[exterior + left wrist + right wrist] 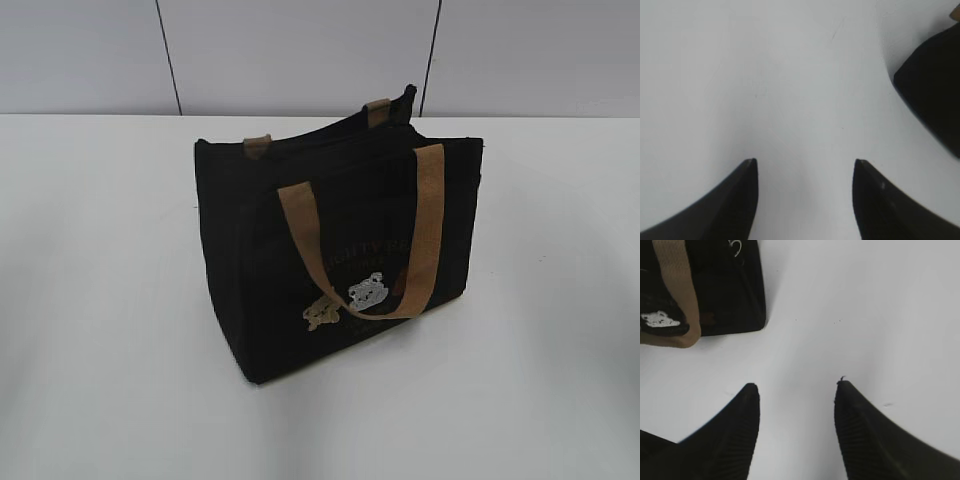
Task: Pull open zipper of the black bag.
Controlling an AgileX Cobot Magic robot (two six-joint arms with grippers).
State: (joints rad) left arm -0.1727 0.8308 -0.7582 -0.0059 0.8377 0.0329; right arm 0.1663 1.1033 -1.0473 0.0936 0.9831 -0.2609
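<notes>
We found the boxy black fabric bag [340, 250] standing upright near the middle of the white table [100, 350], turned so that one corner faced us at about 7 o'clock and its long top edge ran from roughly 10 o'clock toward 2 o'clock. Along that top edge lay the dark zipper line [330, 135], which looked closed, though we could not make out the small metal pull in the black fabric; a small dark nub stood up at the far end near 1 o'clock, and we could not tell whether that was the tab. The near tan webbing handle [360, 250] had flopped down over the front panel, across the faint lettering and the tan and white bear patches [345, 300], which left the top seam clear of it, while the far handle showed only as two tan strap ends [258, 145] at the back edge. In our judgement the bag stood upright precisely so the zipper could be reached from above. Neither arm showed in the exterior view. Our left gripper [805, 165] hovered over bare table with its black fingers [740, 200] spread apart and holding nothing, a corner of the bag at its 2 o'clock. Our right gripper [797, 385] likewise stood released and empty, its ribbed pads [740, 440] well apart, the bag's lower corner and handle loop at its 10 o'clock. We judged the task not yet begun, with one gripper probably needed to steady the bag.
</notes>
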